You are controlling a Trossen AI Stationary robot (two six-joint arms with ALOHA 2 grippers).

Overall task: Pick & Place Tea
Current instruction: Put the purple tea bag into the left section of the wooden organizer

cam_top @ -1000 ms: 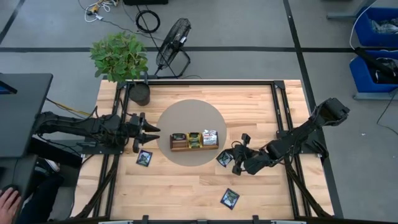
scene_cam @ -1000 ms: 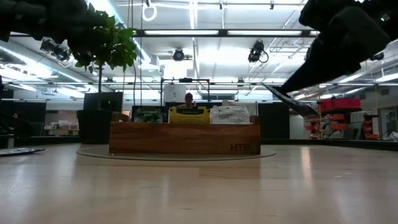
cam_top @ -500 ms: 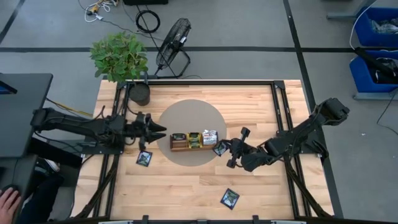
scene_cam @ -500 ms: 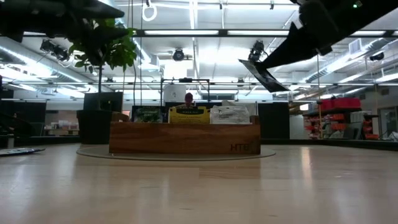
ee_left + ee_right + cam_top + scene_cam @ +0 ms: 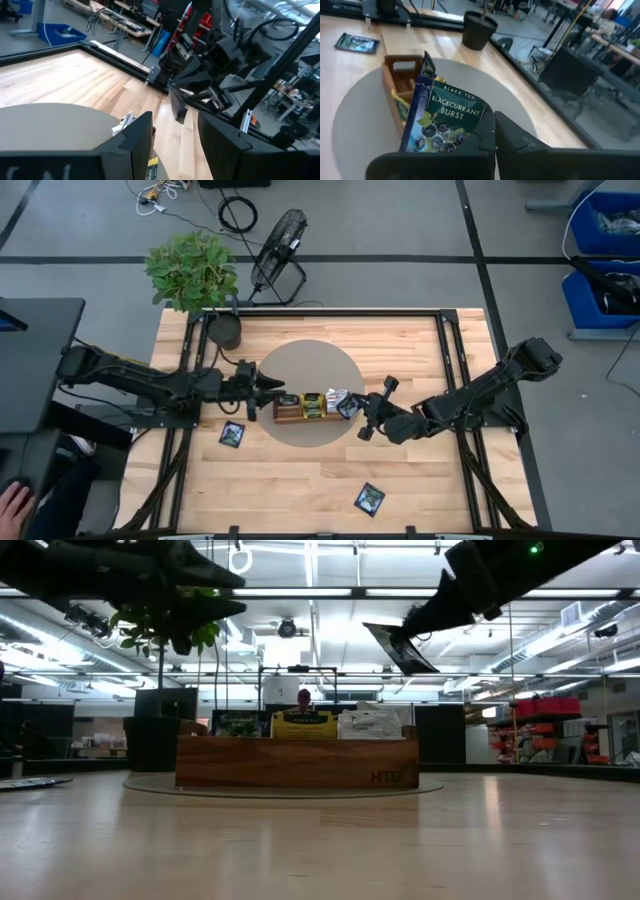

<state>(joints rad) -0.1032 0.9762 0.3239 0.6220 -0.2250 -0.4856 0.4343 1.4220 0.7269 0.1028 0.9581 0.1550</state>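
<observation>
High view: right fingers clamped a dark blackcurrant tea sachet beside brown wooden tray; left fingers gaped empty. Next probably passing it to the left hand.

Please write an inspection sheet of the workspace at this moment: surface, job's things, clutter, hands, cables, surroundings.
Surface: wooden table with a round grey mat.
Job's things: wooden tray on the mat holds sachets; one dark sachet lies left of the mat, another near the front edge.
Clutter: nothing seen.
Hands: right hand shut on a blackcurrant tea sachet, raised beside the tray's right end; left hand open, empty, at the tray's left end.
Cables: coils on the floor behind the table.
Surroundings: potted plant, floor fan, blue bins.
</observation>
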